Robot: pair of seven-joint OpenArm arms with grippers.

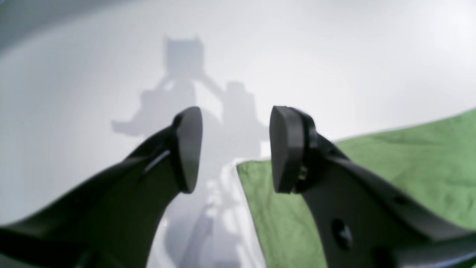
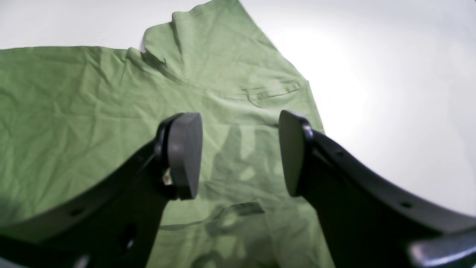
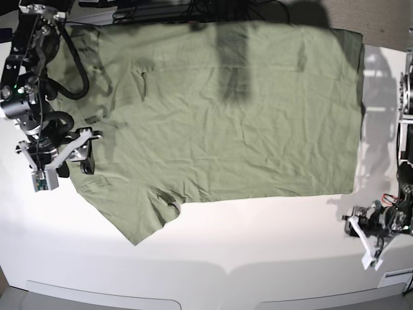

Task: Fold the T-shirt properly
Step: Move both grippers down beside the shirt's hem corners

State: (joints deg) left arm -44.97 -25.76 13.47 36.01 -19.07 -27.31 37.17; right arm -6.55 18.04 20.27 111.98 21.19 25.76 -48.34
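Between the right gripper [image 2: 240, 154] fingers nothing is sitting; jaws are standing wide, hovering over the shirt [image 2: 93, 111] with cloth directly below and ahead of them. Just ahead of that gripper the neck band is showing as a curved seam, and further out a sleeve is sticking up toward the far edge. To its outer side bare table [image 2: 390, 93] is showing.

Left gripper [image 1: 236, 149] is also hanging wide and empty, over bare table, with the shirt's hem corner lying just below and to one side of its fingers, not touching.

From the base view the shirt [image 3: 226, 116] is lying spread flat, neck end by the right gripper [image 3: 71, 158], hem end toward the left gripper [image 3: 364, 242], which is sitting apart from the cloth. Wrinkles are running all over; one sleeve is partly tucked.

Judging handling: light, soft, limp cotton, not slippery, not fragile; it is likely going to sag and drag when lifted. Best hold looks like a pinch on edges, shoulder or sleeve seam for the right gripper, hem corner for the left, since flat middle cloth is giving little to bite.
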